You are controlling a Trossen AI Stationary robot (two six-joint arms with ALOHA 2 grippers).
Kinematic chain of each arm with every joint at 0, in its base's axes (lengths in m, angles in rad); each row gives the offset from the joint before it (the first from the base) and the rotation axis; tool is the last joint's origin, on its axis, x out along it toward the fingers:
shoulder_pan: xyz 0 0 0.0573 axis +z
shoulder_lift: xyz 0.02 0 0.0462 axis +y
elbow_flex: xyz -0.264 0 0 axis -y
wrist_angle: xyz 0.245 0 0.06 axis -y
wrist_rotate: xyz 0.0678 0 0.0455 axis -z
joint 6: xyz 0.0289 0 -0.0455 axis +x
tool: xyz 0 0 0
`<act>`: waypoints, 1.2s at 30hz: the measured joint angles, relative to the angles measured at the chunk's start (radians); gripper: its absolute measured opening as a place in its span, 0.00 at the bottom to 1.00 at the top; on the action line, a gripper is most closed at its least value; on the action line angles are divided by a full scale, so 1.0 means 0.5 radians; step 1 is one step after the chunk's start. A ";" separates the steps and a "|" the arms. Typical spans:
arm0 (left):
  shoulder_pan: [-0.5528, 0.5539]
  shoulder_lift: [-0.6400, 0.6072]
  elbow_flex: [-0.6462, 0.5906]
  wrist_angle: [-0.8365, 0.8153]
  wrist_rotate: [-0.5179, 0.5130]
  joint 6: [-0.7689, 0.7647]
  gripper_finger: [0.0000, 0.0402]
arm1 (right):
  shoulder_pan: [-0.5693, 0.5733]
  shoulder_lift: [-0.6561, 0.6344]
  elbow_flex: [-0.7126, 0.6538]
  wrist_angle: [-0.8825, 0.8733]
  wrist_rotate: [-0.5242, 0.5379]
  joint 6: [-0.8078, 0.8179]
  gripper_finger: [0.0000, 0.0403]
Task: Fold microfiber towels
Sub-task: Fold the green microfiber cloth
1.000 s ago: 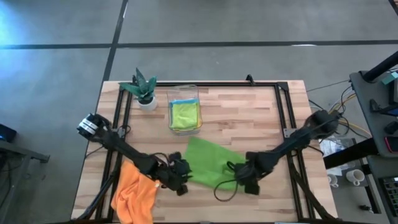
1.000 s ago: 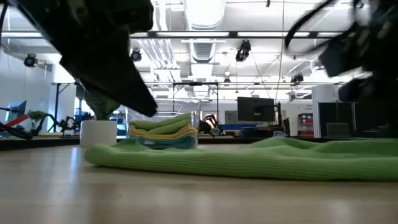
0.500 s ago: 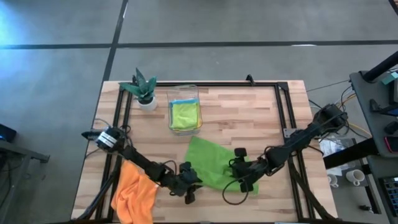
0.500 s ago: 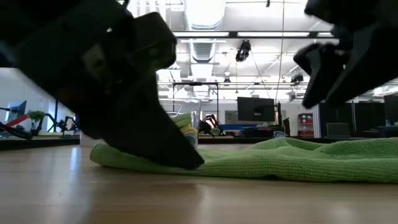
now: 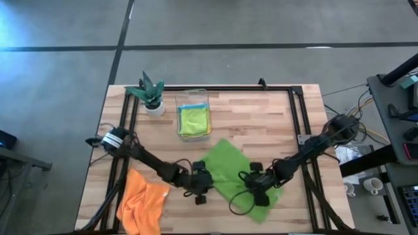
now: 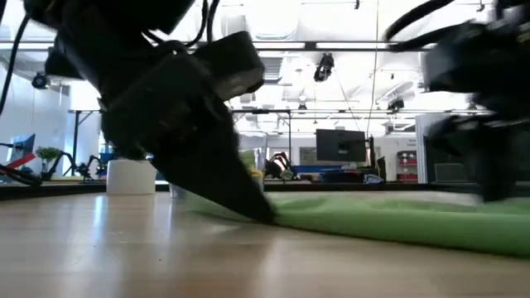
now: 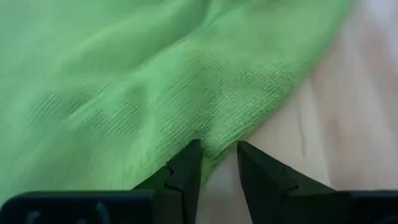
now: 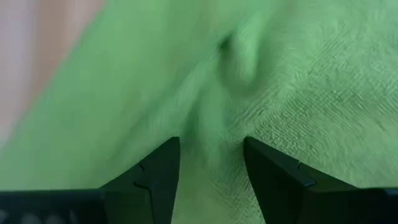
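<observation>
A lime green towel lies spread flat on the wooden table, set like a diamond, between my two grippers. My left gripper is down at the towel's left near edge. Its fingers stand a little apart, with that edge between them. My right gripper is down on the towel's near right part, its fingers apart with a raised ridge of cloth between them. An orange towel lies crumpled at the table's near left corner. My left gripper comes slanting down from the table's left, and its fingertips reach the tabletop. One fingertip sits on the towel's edge; the other stands on bare wood beside it. My right gripper points steeply down. Both its fingertips rest on the towel's upper face, on either side of the ridge. The towel stays flat on the table.
A clear bin with folded yellow-green and blue towels stands at the far middle. A small potted plant is at the far left. Black frame rails run along the table's sides. Bare wood shows to the far right.
Both grippers have come down onto the green towel, the left one also moving toward the table's right edge and rolling. The towel has turned and slid a little toward the right; its far corner now lies farther right than before.
</observation>
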 joint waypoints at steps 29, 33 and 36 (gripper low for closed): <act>0.103 -0.341 0.076 -0.408 -0.178 0.265 0.23 | -0.903 -0.094 0.043 -0.354 0.010 -1.054 0.44; 0.102 -0.355 0.073 -0.410 -0.004 0.314 0.23 | -1.086 -0.096 0.049 -0.609 0.132 -1.149 0.44; 0.098 -0.372 0.068 -0.415 0.015 0.316 0.23 | -1.180 -0.188 0.054 -0.837 0.170 -1.163 0.44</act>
